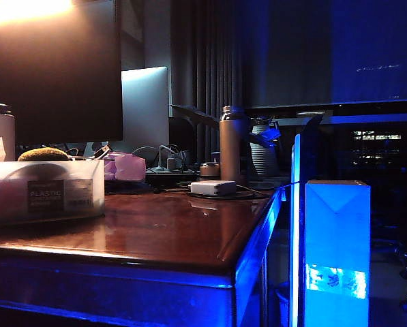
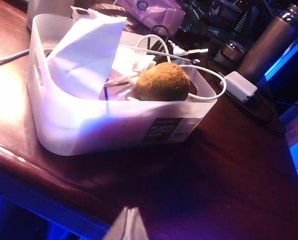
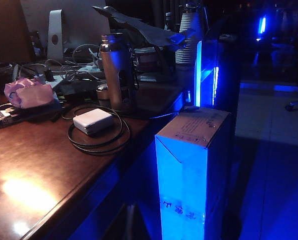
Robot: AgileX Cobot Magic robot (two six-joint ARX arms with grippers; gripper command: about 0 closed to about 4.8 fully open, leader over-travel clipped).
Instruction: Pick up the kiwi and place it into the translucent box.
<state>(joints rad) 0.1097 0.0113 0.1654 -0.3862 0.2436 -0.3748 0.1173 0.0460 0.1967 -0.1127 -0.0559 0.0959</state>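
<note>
The kiwi (image 2: 162, 82), brown and fuzzy, lies inside the translucent box (image 2: 109, 127) among crumpled white paper and a white cable. In the exterior view its top (image 1: 43, 154) shows above the rim of the box (image 1: 46, 194), which stands at the table's left front. My left gripper (image 2: 129, 212) is shut and empty, hanging back over the table's near edge, well short of the box. My right gripper (image 3: 130, 208) is shut and empty, off the table's side edge next to the glowing blue carton (image 3: 191, 170). Neither gripper shows in the exterior view.
A white charger (image 3: 93, 120) with a coiled cable, a metal bottle (image 3: 118, 70) and a pink-purple box (image 3: 28, 93) stand further back on the wooden table (image 1: 189, 231). The tall blue carton (image 1: 336, 252) stands beside the table's right edge. A monitor (image 1: 53, 68) stands behind.
</note>
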